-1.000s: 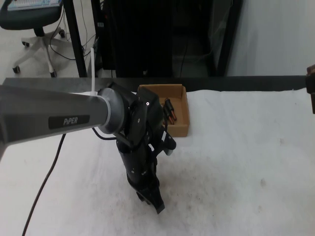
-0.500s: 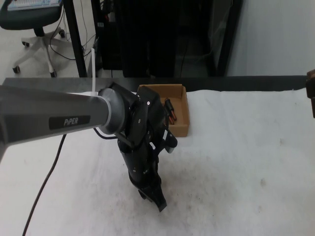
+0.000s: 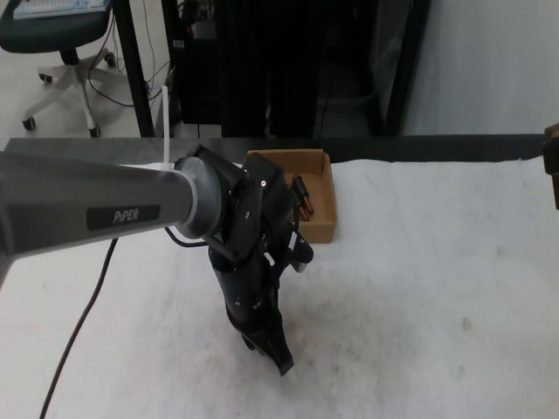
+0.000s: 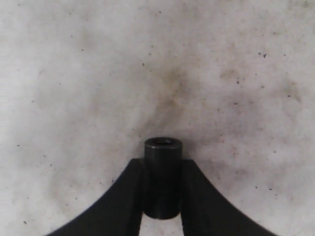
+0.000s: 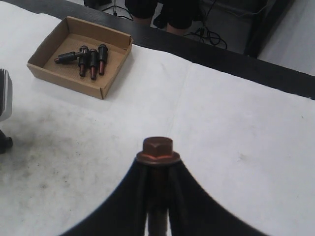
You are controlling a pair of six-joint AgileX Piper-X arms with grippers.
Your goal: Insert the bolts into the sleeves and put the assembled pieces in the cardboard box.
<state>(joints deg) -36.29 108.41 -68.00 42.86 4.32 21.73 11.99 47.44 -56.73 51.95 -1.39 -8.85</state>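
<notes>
My left gripper [image 4: 163,172] is clenched on a black sleeve [image 4: 163,149] over the stained cloth [image 4: 74,73]. My right gripper [image 5: 157,172] grasps a copper bolt [image 5: 157,149] by its shank. Assembled pieces [image 5: 90,60] lie in the box [image 5: 66,82], well apart from both.

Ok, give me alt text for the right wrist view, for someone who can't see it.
The right gripper is shut on a copper-coloured hex-head bolt, whose head sticks out past the gripper, over the white bench cover. Farther off, an open cardboard box near the bench's dark edge holds four assembled pieces.
</notes>
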